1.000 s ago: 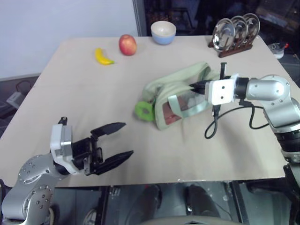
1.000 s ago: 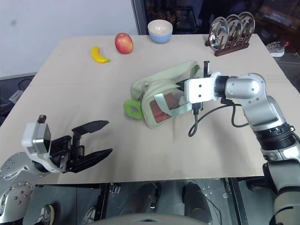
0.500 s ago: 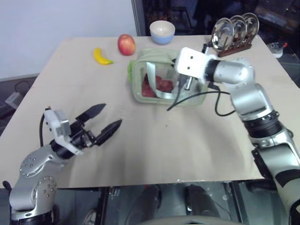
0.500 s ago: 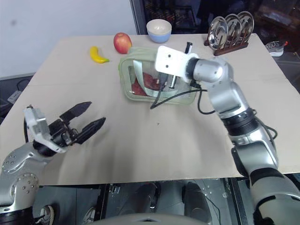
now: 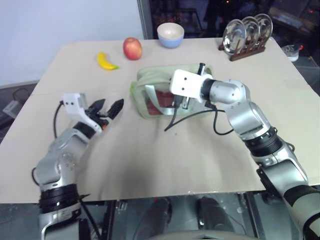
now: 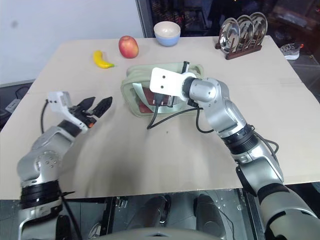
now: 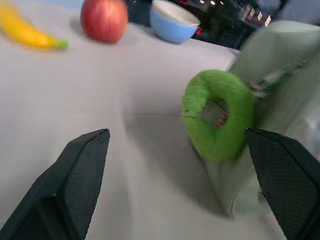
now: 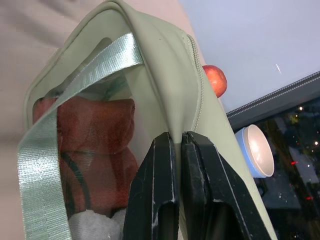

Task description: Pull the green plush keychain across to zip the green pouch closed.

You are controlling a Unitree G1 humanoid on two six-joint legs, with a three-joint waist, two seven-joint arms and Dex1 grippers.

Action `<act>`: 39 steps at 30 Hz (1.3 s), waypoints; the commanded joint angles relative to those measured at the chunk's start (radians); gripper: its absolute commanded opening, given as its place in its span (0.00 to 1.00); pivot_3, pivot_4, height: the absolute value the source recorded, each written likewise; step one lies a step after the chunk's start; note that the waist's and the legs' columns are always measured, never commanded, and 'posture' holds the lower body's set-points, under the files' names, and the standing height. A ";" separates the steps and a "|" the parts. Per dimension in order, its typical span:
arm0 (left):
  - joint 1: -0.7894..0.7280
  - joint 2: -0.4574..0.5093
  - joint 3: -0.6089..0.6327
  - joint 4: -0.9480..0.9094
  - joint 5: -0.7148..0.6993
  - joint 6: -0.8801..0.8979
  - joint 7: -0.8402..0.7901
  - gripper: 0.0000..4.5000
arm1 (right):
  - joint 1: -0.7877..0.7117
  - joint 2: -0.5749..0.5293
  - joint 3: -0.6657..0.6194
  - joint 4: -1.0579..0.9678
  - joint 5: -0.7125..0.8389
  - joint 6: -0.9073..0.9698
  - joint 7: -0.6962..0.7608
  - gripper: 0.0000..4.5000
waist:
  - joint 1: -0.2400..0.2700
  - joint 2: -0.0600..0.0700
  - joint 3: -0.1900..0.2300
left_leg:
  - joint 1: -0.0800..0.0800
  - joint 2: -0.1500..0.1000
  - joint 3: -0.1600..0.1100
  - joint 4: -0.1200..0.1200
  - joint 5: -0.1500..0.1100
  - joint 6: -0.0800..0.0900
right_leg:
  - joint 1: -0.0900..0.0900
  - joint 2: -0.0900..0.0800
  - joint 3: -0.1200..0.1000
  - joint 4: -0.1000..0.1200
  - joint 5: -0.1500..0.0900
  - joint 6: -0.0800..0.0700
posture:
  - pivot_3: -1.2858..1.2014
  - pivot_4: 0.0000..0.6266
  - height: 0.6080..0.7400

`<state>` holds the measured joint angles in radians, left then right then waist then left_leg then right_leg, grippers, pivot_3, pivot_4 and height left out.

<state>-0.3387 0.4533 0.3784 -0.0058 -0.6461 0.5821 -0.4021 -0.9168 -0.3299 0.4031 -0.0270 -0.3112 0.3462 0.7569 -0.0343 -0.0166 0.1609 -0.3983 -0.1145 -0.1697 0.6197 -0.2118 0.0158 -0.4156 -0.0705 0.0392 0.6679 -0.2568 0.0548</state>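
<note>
The green pouch [image 5: 155, 74] stands upright on the table's middle, its clear window showing reddish contents [image 8: 95, 125]. My right gripper [image 8: 178, 137] is shut on the pouch's upper edge, pinching the fabric right beside the zipper line. The green plush keychain [image 7: 220, 115], a fuzzy lime ring, hangs at the pouch's left end. My left gripper [image 5: 111, 104] is open, level above the table just left of the pouch and pointing at the keychain. The ring lies a little beyond its fingertips [image 7: 95, 145], apart from them.
At the table's far side lie a yellow banana [image 5: 107, 61], a red apple [image 5: 132, 48] and a pale blue bowl [image 5: 170, 34]. A wooden rack of metal plates [image 5: 245, 35] stands at the far right. A black cable [image 5: 172, 120] hangs from the right wrist.
My right gripper turned the upright pouch to face the near edge and carried it left. My left arm reached forward from the near edge toward the pouch's keychain end, still open.
</note>
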 commanded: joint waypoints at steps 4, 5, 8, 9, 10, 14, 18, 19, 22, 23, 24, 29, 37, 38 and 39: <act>-0.141 -0.084 -0.048 0.171 0.048 -0.034 0.038 1.00 | 0.013 0.010 0.002 -0.063 -0.004 0.012 -0.005 0.04 | -0.007 0.000 0.000 | 0.000 0.000 0.000 0.001 0.000 0.000 | 0.000 0.000 0.000 0.001 0.000 0.000 | 0.52 0.24 1.00; -0.157 -0.097 -0.056 0.194 0.052 -0.035 0.032 1.00 | 0.014 0.012 0.003 -0.066 -0.005 0.015 -0.006 0.04 | -0.006 0.000 0.000 | 0.000 -0.001 0.000 0.002 0.000 0.000 | 0.000 0.000 0.000 0.002 0.000 0.000 | 0.52 0.24 1.00; -0.188 -0.126 -0.064 0.245 0.052 -0.030 0.008 0.88 | 0.016 0.014 0.005 -0.078 -0.008 0.025 -0.005 0.00 | -0.005 0.000 0.000 | 0.000 -0.001 0.000 0.004 0.000 0.000 | 0.000 0.000 0.000 0.004 0.000 0.000 | 0.52 0.24 1.00; -0.199 -0.140 -0.051 0.258 0.036 -0.025 0.008 0.80 | 0.018 0.014 0.006 -0.081 -0.010 0.027 -0.004 0.00 | -0.005 0.000 0.000 | 0.000 -0.001 0.000 0.005 0.000 0.000 | 0.000 0.000 0.000 0.005 0.000 0.000 | 0.52 0.24 1.00; -0.205 -0.148 -0.042 0.265 0.026 -0.023 0.004 0.74 | 0.019 0.014 0.007 -0.084 -0.011 0.029 -0.005 0.00 | -0.005 0.000 0.000 | 0.000 -0.001 0.000 0.006 0.000 0.000 | 0.000 0.000 0.000 0.005 0.000 0.000 | 0.52 0.24 1.00; -0.217 -0.159 -0.010 0.276 0.004 -0.023 -0.015 0.33 | 0.020 0.016 0.008 -0.089 -0.017 0.036 -0.007 0.00 | -0.005 0.000 0.000 | -0.001 -0.002 0.000 0.010 0.000 0.000 | 0.000 -0.001 0.000 0.009 0.000 0.000 | 0.52 0.24 1.00; -0.222 -0.146 0.005 0.267 -0.006 -0.040 -0.032 0.01 | 0.024 0.018 0.006 -0.090 -0.020 0.036 -0.009 0.00 | -0.007 0.000 0.000 | -0.001 -0.002 -0.001 0.011 0.000 0.000 | 0.000 0.000 0.000 0.011 0.000 0.000 | 0.52 0.24 1.00; -0.220 -0.139 -0.001 0.263 0.003 -0.050 -0.044 0.01 | 0.025 0.019 0.006 -0.089 -0.020 0.036 -0.009 0.00 | -0.007 0.000 0.000 | -0.001 -0.002 -0.001 0.012 0.000 0.000 | 0.000 0.000 0.000 0.011 0.000 0.000 | 0.52 0.24 1.00; -0.212 -0.127 -0.009 0.248 0.023 -0.079 -0.056 0.01 | 0.028 0.023 0.006 -0.086 -0.020 0.034 -0.010 0.00 | -0.007 0.000 0.000 | -0.001 -0.002 0.000 0.012 0.000 0.000 | 0.000 0.000 0.000 0.011 0.000 0.000 | 0.52 0.24 1.00; -0.206 -0.120 -0.013 0.234 0.034 -0.101 -0.065 0.01 | 0.028 0.024 0.007 -0.084 -0.020 0.033 -0.011 0.00 | -0.007 0.000 0.000 | -0.001 -0.002 0.000 0.012 0.000 0.000 | 0.000 0.000 0.000 0.011 0.000 0.000 | 0.52 0.24 1.00; -0.196 -0.107 -0.021 0.209 0.053 -0.126 -0.072 0.01 | 0.028 0.025 0.007 -0.083 -0.020 0.031 -0.011 0.00 | -0.008 -0.001 0.000 | -0.001 -0.002 0.000 0.012 0.000 0.000 | 0.000 0.000 0.001 0.011 0.000 0.000 | 0.52 0.24 1.00; -0.170 -0.069 -0.005 0.114 0.063 -0.167 -0.069 0.01 | 0.030 0.030 0.005 -0.077 -0.019 0.026 -0.015 0.00 | -0.007 0.000 0.000 | -0.001 -0.002 0.000 0.011 -0.001 -0.001 | -0.001 0.000 0.001 0.011 0.000 0.000 | 0.52 0.24 1.00; -0.099 0.026 -0.114 0.087 0.226 -0.203 -0.065 0.41 | 0.028 0.042 0.004 -0.066 -0.013 0.017 -0.029 0.00 | -0.005 0.000 0.000 | -0.001 -0.002 -0.001 0.011 -0.001 -0.001 | -0.001 0.000 0.001 0.011 0.000 0.000 | 0.52 0.24 1.00; -0.108 0.033 -0.136 0.099 0.267 -0.229 -0.058 0.51 | 0.028 0.043 0.004 -0.065 -0.012 0.017 -0.029 0.00 | -0.004 0.000 0.000 | -0.001 -0.002 -0.001 0.011 -0.001 -0.001 | -0.001 0.000 0.001 0.011 0.000 0.000 | 0.52 0.24 1.00; -0.116 0.044 -0.162 0.113 0.315 -0.264 -0.052 0.51 | 0.029 0.045 0.004 -0.066 -0.011 0.016 -0.029 0.00 | -0.003 0.000 0.000 | -0.001 -0.002 -0.001 0.011 -0.001 -0.001 | -0.001 0.000 0.001 0.011 0.000 0.000 | 0.52 0.24 1.00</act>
<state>-0.4295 0.4777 0.2313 0.1156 -0.3827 0.3769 -0.4632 -0.8786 -0.2943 0.4073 -0.0669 -0.3322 0.3818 0.7346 -0.0374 -0.0168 0.1609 -0.3990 -0.1162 -0.1703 0.6306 -0.2127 0.0146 -0.4167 -0.0703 0.0400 0.6789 -0.2568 0.0549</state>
